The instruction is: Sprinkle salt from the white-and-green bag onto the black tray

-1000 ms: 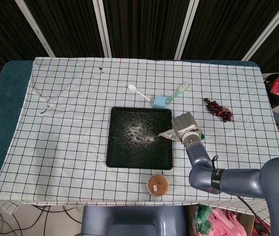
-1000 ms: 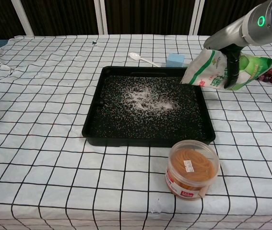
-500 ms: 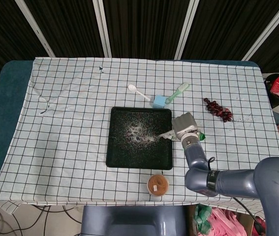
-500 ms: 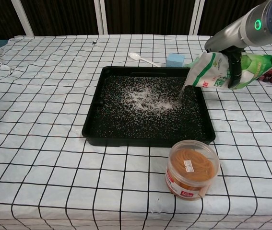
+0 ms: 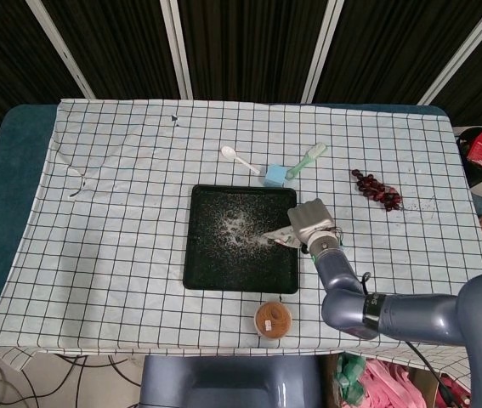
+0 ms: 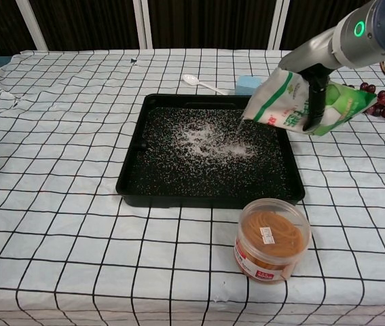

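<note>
Right robot hand [image 6: 312, 92] grasps the white-and-green bag [image 6: 294, 102], mouth tipped down-left over the black tray [image 6: 209, 197]. Bag has shifted further over the tray since 1 s ago; salt pile just below the mouth looks, probably, larger. Sprinkling underway. Left robot hand partly visible at the far left.

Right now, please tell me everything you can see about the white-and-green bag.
The white-and-green bag looks like a soft plastic pouch, white with green areas and small print too fine to read. The right hand grips it above the right edge of the black tray, off the table. It is tilted, its open corner pointing down and left over the tray, where white salt lies scattered. Only the hand touches it.
</note>
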Controlling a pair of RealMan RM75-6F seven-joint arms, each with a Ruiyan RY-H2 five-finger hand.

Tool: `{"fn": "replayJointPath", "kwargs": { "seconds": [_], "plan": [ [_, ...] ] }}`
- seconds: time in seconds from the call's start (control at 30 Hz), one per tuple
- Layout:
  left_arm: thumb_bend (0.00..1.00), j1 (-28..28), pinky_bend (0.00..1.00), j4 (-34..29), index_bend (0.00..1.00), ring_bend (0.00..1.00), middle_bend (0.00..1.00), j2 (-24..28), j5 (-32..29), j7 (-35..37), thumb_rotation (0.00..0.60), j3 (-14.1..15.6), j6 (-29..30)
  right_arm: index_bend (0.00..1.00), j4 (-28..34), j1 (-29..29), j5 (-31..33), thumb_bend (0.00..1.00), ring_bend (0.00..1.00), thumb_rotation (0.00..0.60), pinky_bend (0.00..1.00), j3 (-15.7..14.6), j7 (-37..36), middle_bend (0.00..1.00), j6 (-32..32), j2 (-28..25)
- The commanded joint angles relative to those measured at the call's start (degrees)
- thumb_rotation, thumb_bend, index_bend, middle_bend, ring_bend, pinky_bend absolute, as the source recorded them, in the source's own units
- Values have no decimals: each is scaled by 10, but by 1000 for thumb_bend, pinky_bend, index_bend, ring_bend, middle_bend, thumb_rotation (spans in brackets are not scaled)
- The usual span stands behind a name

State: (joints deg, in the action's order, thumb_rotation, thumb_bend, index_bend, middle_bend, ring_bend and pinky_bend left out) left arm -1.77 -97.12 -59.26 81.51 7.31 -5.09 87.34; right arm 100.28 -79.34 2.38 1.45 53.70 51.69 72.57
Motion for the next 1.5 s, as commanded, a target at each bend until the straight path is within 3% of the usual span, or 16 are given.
{"fn": "replayJointPath", "kwargs": {
  "seconds": [0.03, 0.37, 0.7, 0.97, 1.3, 1.5],
  "plan": [
    [619, 0, 0, 0, 225, 0, 48, 0, 0, 0, 600, 0, 0, 499, -15, 85, -167, 299, 542, 600, 548, 47, -134, 455, -20, -4],
    [618, 0, 0, 0, 225, 0, 48, 0, 0, -1, 600, 0, 1, 499, -42, 176, -314, 298, 540, 600, 548, 98, -321, 454, -55, 1],
    [619, 0, 0, 0, 224, 0, 48, 0, -2, -1, 600, 0, -1, 506, -58, 250, -404, 298, 536, 600, 548, 142, -481, 437, -68, 3],
    [619, 0, 0, -2, 225, 0, 47, 0, -1, -3, 600, 0, 0, 511, -70, 310, -457, 296, 521, 600, 547, 145, -552, 434, -25, 11],
    [618, 1, 0, -2, 225, 0, 48, -1, -2, -5, 600, 0, 1, 511, -127, 401, -565, 294, 519, 600, 547, 117, -599, 429, 111, 78],
    [619, 1, 0, -2, 225, 0, 48, -1, -2, -5, 600, 0, 0, 511, -157, 422, -574, 293, 519, 600, 547, 120, -631, 429, 114, 113]
  ]
}}
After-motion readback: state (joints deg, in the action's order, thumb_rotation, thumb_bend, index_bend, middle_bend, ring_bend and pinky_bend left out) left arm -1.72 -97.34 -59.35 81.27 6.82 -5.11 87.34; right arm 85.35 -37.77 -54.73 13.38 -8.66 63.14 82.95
